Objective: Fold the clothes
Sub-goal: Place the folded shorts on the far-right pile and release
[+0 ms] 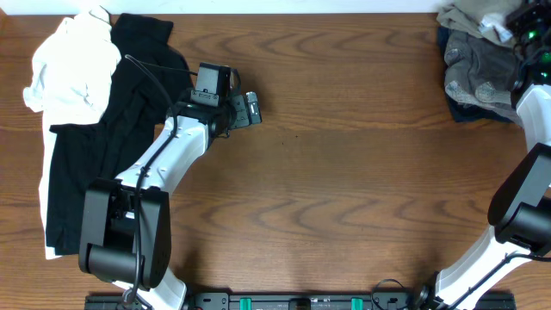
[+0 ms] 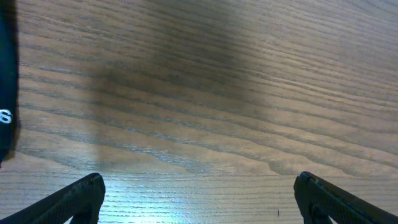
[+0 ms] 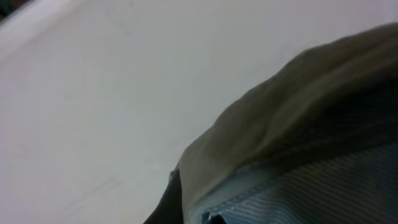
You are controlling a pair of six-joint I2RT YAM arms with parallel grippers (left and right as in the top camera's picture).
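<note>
One clothes heap [image 1: 476, 65], far-right corner, directly at right gripper [image 1: 529, 33]; its grip can't be told, possibly on khaki. Left gripper [image 2: 199, 190] spread wide, empty, well apart.

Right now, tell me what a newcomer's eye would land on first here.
A white garment and a long black garment lie overlapped at the table's left edge. A crumpled khaki-and-grey heap sits in the far right corner, where the right arm reaches. The left gripper hangs open over bare wood between them.
</note>
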